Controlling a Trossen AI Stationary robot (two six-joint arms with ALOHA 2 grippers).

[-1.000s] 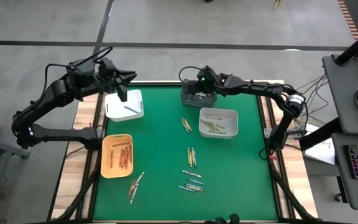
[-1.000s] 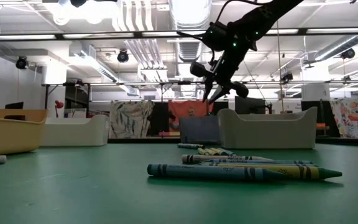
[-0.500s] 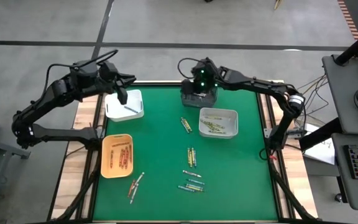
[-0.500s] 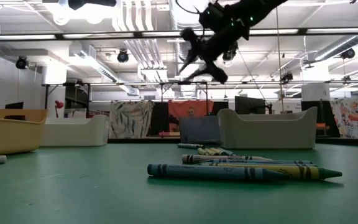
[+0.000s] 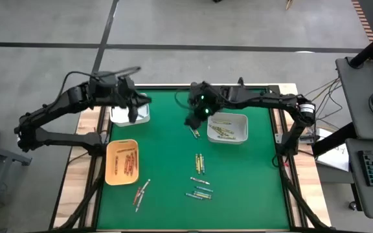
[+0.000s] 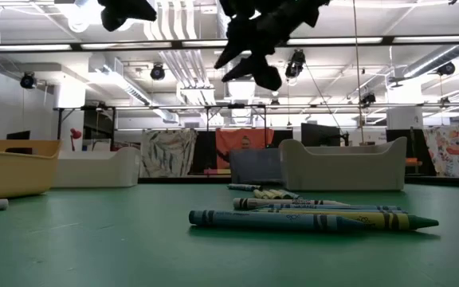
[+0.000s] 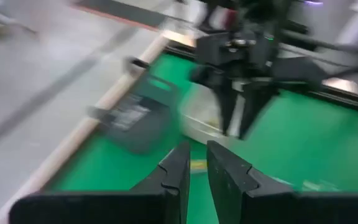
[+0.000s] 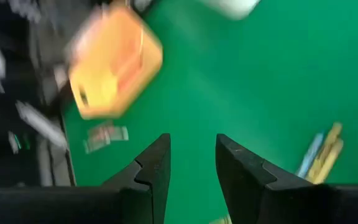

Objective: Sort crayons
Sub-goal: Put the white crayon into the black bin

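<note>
Two arms aloft, loose crayons still on the mat

Left side: left gripper [image 5: 133, 111] hangs over the white rectangular plastic tray [image 5: 141, 116] at the mat's far left corner. Its fingers stand nearly together with a thin gap, nothing visible between them, though the wrist view is smeared. An orange rectangular plastic tray [image 5: 111, 169] nearer the front holds several crayons; a few more lie just outside its front corner [image 5: 140, 190].

Centre: right gripper [image 5: 193, 118] hangs above the green felt-covered table [image 5: 167, 149], fingers apart and empty. Just beside it on the mat lies a pair of yellow-green wax crayons [image 5: 193, 130], long axis running diagonally. Further crayons [image 5: 200, 163] lie toward the front, another cluster [image 5: 199, 192] beyond them. The right arm is plainly the nearer one.

Right side: grey-white rectangular plastic tray [image 5: 241, 119] holding yellowish crayons.

Change since a second ago: the right gripper has swung off the dark bin at the back edge toward the centre; the left has shifted slightly rightward over its tray.
</note>
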